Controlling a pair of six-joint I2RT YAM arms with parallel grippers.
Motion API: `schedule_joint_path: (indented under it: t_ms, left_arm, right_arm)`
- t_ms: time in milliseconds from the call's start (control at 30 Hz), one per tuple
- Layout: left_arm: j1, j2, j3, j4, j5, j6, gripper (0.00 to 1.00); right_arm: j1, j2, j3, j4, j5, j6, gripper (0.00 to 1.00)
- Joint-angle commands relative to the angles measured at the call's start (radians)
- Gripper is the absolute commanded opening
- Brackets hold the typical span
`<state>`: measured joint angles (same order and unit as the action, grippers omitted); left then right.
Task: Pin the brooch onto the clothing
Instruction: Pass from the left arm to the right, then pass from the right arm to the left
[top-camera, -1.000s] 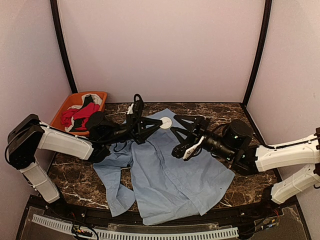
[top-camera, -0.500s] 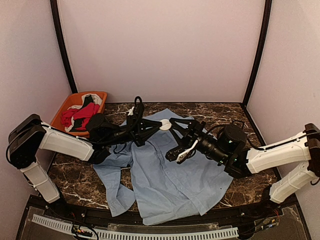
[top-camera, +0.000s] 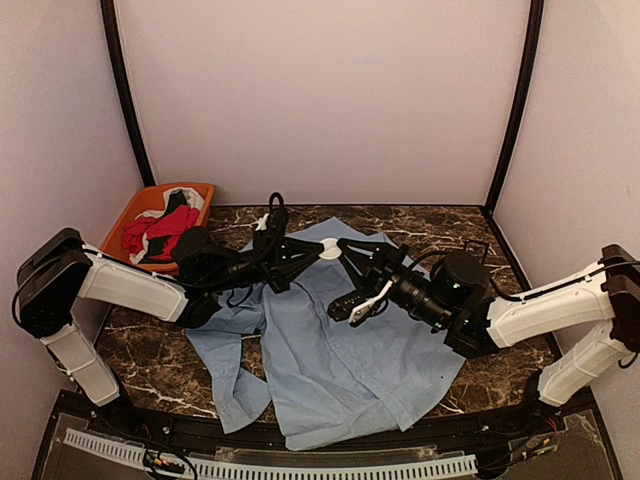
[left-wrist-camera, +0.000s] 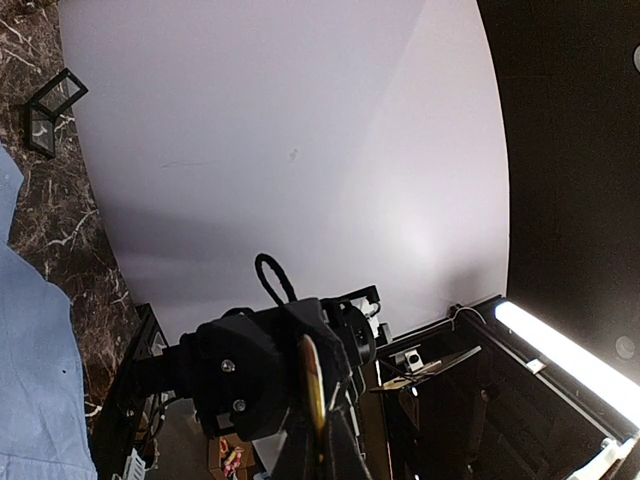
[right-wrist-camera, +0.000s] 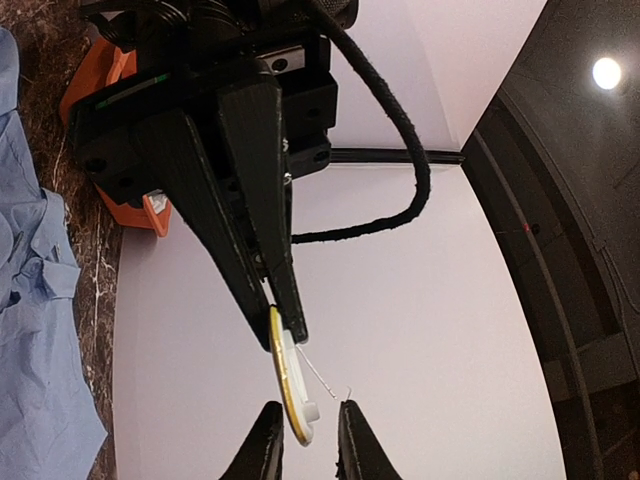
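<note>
**Brooch held up in mid-air over the blue shirt, both grippers nose to nose**

The left gripper (right-wrist-camera: 282, 312) comes in from 9 o'clock and is clamped on one rim of the round white-and-gold brooch (right-wrist-camera: 285, 385). It holds the brooch edge-on in the air, over the collar end of the large light blue button-up shirt (top-camera: 340, 370), roughly 12 o'clock on the garment. My guess is it's pinched by the rim so the back and the thin wire pin (right-wrist-camera: 322, 378) stay reachable (the pin is sprung open, poking out).

The right gripper (right-wrist-camera: 305, 445) reaches in from 3 o'clock with its jaws a narrow gap apart, straddling the opposite rim. I can't see either finger pressing the disc, so I'd call it not gripping.

The shirt is spread over the middle of the dark marble table (top-camera: 500, 378), with its hem near the 6 o'clock edge. An orange plastic tray (top-camera: 143, 200) of red, black and white garments sits at 10 o'clock, near the left arm. Marble shows at 1–2 o'clock and at 4–5. The tight spot is between the two grippers themselves.
</note>
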<state>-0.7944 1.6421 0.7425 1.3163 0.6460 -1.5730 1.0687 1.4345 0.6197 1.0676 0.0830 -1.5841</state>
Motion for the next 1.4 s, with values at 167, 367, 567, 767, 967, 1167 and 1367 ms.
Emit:
schedule_joint_path:
  t_ms: [167, 367, 567, 767, 967, 1167, 1367]
  left_arm:
    - [0.004, -0.024, -0.002, 0.194, 0.007, -0.001, 0.01]
    - [0.004, -0.022, 0.000, 0.200, 0.008, -0.002, 0.01]
    - [0.004, -0.013, -0.002, 0.215, 0.009, -0.010, 0.01]
    - [0.004, -0.012, -0.015, 0.234, -0.006, -0.015, 0.14]
    - [0.022, -0.038, -0.050, 0.235, -0.024, 0.021, 0.45]
    - [0.096, -0.207, -0.072, -0.070, 0.035, 0.292, 0.46]
    - [0.066, -0.491, 0.187, -1.208, -0.171, 1.222, 0.49]
  right_arm:
    - [0.000, 0.017, 0.015, 0.036, 0.016, 0.030, 0.12]
    - [0.000, 0.033, 0.020, 0.032, 0.017, 0.030, 0.11]
    - [0.000, 0.042, 0.031, 0.032, 0.015, 0.024, 0.00]
    - [0.001, 0.038, 0.027, 0.036, 0.016, 0.001, 0.00]
    - [0.014, -0.039, 0.037, -0.104, 0.023, 0.044, 0.00]
    - [0.027, -0.207, 0.170, -0.611, -0.023, 0.360, 0.00]
    - [0.027, -0.260, 0.427, -1.190, -0.144, 0.606, 0.00]
